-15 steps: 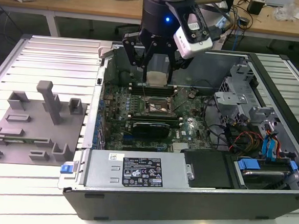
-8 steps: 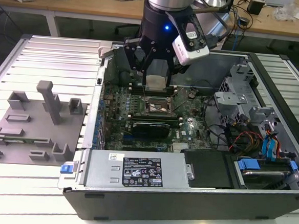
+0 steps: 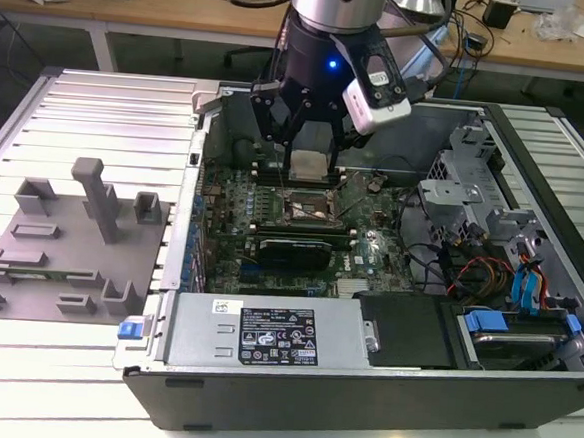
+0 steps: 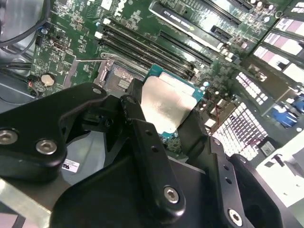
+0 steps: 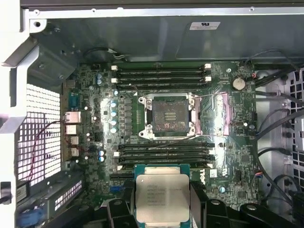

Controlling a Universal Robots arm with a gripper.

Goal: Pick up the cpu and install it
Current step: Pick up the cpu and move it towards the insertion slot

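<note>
Grip on the cpu (image 4: 167,105) comes from two sides: the gripper (image 4: 166,121) has its black fingers (image 4: 138,118) closed against opposite edges of the chip, whose silvery top faces the second wrist view. In the exterior view the gripper (image 3: 308,168) hangs inside the open case (image 3: 380,401), which lies on its side on a slatted metal table (image 3: 69,394). The cpu (image 3: 308,164) sits in the air off to one side of the socket (image 3: 309,208), apart from it.

The first wrist view looks down on the motherboard (image 5: 232,156). The socket (image 5: 169,115) has its contact field exposed, with its load plate (image 5: 223,114) swung aside beside it. There the cpu (image 5: 162,198) is level and square to the board, held between the fingers (image 5: 202,211). It covers part of the memory slots (image 5: 161,151) on one side of the socket, and a second bank of slots (image 5: 161,76) runs along the socket's far side. A coin cell (image 5: 238,83) sits near the load plate.

On the exterior view's left, right beside the case, a grey fixture (image 3: 59,253) with upright blocks rests on the table. A power supply (image 3: 264,335) lies along the case's near wall.
</note>
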